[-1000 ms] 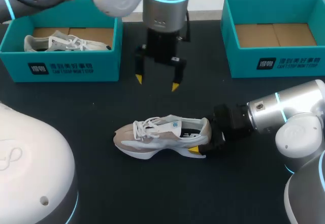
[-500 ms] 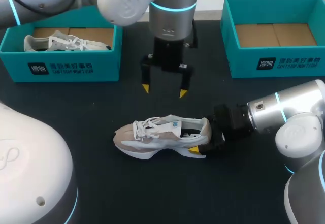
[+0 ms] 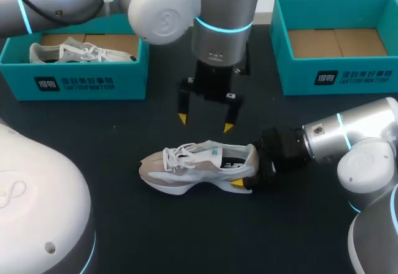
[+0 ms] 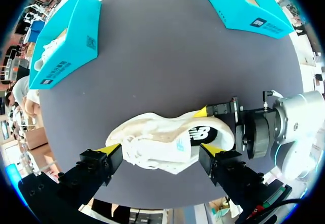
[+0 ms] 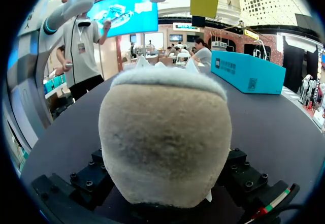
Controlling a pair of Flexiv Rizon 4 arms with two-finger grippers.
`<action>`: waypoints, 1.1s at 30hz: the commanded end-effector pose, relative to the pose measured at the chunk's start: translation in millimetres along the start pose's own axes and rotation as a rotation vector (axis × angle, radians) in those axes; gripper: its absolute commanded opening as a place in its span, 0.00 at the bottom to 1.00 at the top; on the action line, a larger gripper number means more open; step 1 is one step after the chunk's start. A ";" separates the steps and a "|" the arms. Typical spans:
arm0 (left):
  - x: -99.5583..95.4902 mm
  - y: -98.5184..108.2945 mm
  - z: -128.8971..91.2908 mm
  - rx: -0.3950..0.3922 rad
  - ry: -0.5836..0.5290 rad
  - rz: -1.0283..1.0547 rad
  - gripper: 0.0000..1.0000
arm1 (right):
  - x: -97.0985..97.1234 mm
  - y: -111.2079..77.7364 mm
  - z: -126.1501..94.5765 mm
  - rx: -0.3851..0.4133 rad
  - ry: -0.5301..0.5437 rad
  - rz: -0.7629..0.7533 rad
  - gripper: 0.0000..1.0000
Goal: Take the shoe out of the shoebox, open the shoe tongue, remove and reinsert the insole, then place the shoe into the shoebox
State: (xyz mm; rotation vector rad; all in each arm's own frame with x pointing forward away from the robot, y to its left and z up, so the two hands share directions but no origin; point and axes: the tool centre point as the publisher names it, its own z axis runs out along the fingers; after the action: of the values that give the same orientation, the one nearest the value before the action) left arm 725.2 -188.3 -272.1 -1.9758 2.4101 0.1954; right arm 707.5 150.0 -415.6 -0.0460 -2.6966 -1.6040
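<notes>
My shoe, beige with white laces, stands on its sole mid-table, toe to my left. My right gripper clamps its heel, as far as I can see. My left gripper hangs spread wide above it. The table is dark; behind, the left box holds a second shoe
</notes>
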 end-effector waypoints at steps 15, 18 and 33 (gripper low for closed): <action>30.0 14.5 43.6 0.034 -0.071 -0.054 1.00 | -1.8 -1.4 3.9 0.006 -0.001 0.001 0.00; 31.5 15.0 48.7 0.034 -0.069 -0.056 1.00 | -1.8 -1.4 3.9 0.006 -0.001 0.001 0.00; 38.5 16.4 79.9 -0.017 -0.174 -0.106 1.00 | -1.8 -1.4 3.9 0.006 -0.001 0.001 0.00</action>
State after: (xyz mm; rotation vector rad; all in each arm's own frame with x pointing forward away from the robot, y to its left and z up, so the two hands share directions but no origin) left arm 694.4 -208.4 -346.9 -2.0039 2.2138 0.3386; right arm 707.6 150.1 -415.6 -0.0460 -2.6966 -1.6041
